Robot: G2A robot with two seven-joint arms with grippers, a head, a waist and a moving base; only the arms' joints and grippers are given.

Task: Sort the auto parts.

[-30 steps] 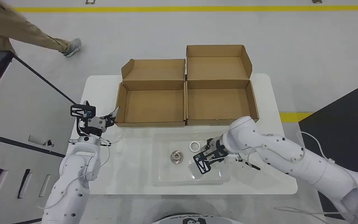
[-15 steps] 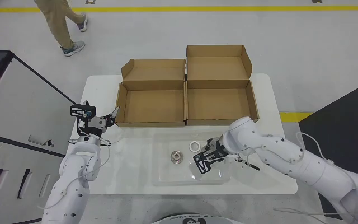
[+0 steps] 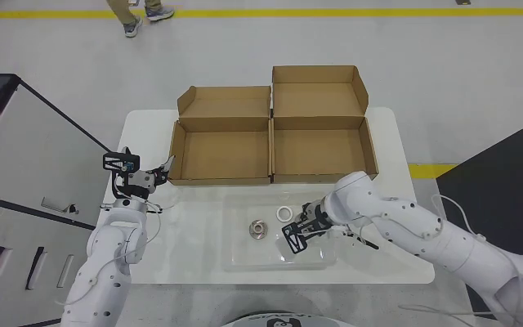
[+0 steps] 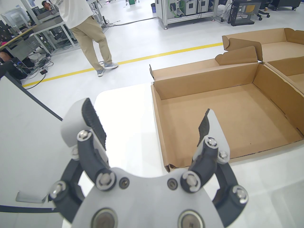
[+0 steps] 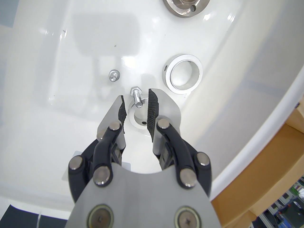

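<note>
Right pincer [image 5: 136, 95], narrowly parted, straddles a small collar ring [image 5: 139, 121] in the tray [image 5: 71, 72], lower centre of top view. Left pincer [image 4: 148, 107] released over bench [image 4: 123, 124], left edge, beside carton [image 4: 225, 115].

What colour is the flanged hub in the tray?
The hub is dull silver-grey bare metal, clearest in the right wrist view.
</note>
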